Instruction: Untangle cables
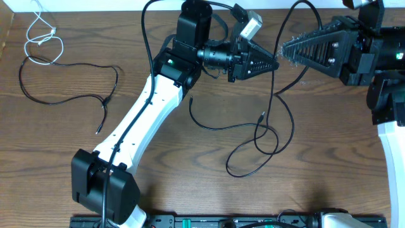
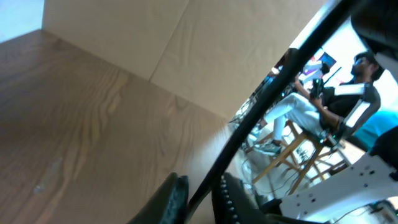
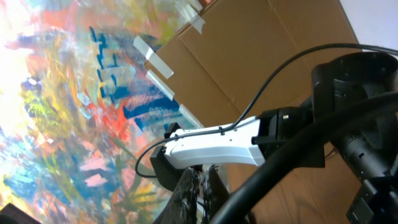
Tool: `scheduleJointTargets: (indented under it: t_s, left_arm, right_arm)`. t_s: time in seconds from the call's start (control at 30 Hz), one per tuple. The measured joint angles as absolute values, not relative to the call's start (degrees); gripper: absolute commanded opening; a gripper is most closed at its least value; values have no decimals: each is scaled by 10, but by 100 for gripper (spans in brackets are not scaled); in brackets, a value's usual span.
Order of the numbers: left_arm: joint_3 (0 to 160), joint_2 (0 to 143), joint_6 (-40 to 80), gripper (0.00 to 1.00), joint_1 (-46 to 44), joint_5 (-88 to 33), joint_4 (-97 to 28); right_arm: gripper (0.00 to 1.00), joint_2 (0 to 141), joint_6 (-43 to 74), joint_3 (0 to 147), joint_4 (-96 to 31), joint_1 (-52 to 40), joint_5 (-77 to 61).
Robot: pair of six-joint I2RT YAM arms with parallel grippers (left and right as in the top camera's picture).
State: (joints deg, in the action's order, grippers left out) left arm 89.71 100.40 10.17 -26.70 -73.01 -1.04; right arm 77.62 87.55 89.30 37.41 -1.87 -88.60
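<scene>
The tips of the left gripper (image 1: 271, 63) show at the lower edge of the left wrist view, where its fingers (image 2: 175, 198) are seen drawn in on a black cable (image 2: 261, 112) running taut and straight between them. The fingers (image 3: 186, 196) of the right gripper (image 1: 286, 50) are likewise in view, with a dark cord (image 3: 280, 168) passing just beside them. They are seen close together, but whether anything is pinched cannot be told. Only from overhead are the grippers shown tip to tip above the table (image 1: 158, 183), the black cable dropping from them to loose loops, while a second black cable (image 1: 69, 96) and a white cable (image 1: 39, 35) are laid well apart at the left
</scene>
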Motion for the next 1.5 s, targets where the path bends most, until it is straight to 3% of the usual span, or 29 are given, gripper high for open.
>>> scheduleJointTargets:
  t_s: [0.33,0.7,0.9,1.13,1.33,1.5]
  left_arm:
    - [897,1004,104,7,-266,-729,-10]
    - [897,972,228,7,-175,-602,-11]
    - [897,879,253,7,-132,-513,-10]
    - [898,804,255,8,-133,-426,53]
    - [950,790,272,8,-133,-367,47]
    - [1075,795,284,7,-133,-347,-46]
  right_arm:
    - [2,776,866,893,374,-18,-886]
    - [22,792,823,861,375,50,-886]
    - [24,809,790,787,375,68,-886]
    - [45,818,731,711,375,68,-886]
    - [76,818,693,684,375,69,-886]
    - [84,818,665,667,375,69,-886]
